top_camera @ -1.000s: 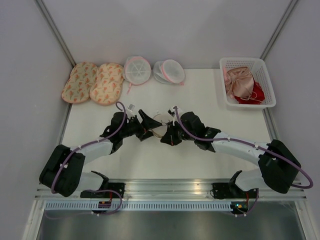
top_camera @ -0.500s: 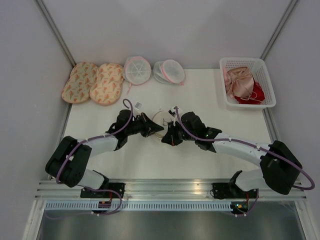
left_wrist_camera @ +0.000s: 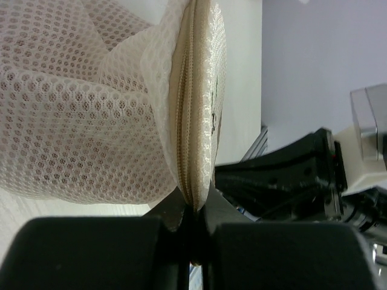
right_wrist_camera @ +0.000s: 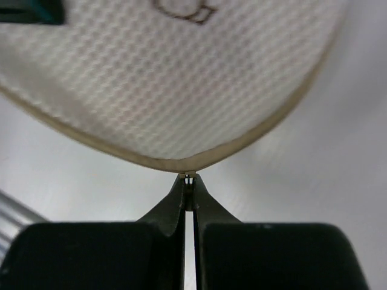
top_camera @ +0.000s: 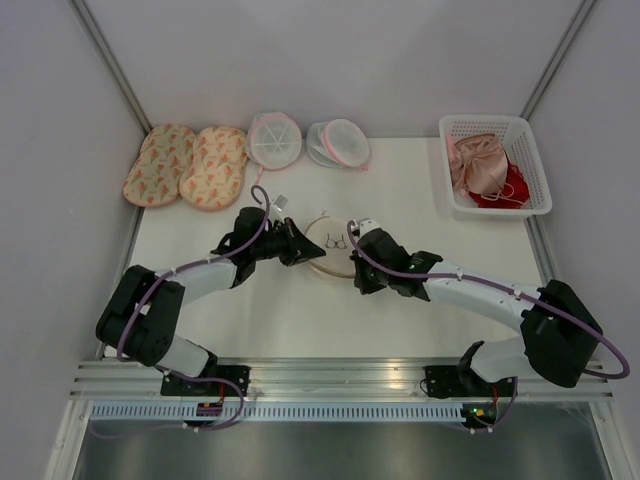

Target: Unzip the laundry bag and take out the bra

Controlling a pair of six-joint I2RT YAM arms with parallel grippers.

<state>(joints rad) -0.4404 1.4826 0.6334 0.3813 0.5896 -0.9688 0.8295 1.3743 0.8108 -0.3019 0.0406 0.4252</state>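
The round cream mesh laundry bag [top_camera: 331,244] with tan edging lies between both arms at mid-table. My left gripper [top_camera: 305,251] is shut on its left rim; in the left wrist view the tan zipper seam [left_wrist_camera: 184,121] of the bag [left_wrist_camera: 84,115] runs straight down into the pinched jaws of the gripper [left_wrist_camera: 195,211]. My right gripper [top_camera: 353,270] is at the bag's near right rim, shut on the small metal zipper pull [right_wrist_camera: 190,177] under the bag's edge [right_wrist_camera: 181,78]. The zipper looks closed. The bra print is visible.
A white basket [top_camera: 530,132] at the back right holds pink satin fabric and a red garment. Along the back edge lie two peach floral bags [top_camera: 187,165] and two round white mesh bags with pink trim [top_camera: 274,139]. The right arm [left_wrist_camera: 290,181] shows past the bag.
My left gripper was open beside the bag and has moved in and shut on its rim. The bag, held more on edge before, now shows its round face. The right gripper moved to the right and lower.
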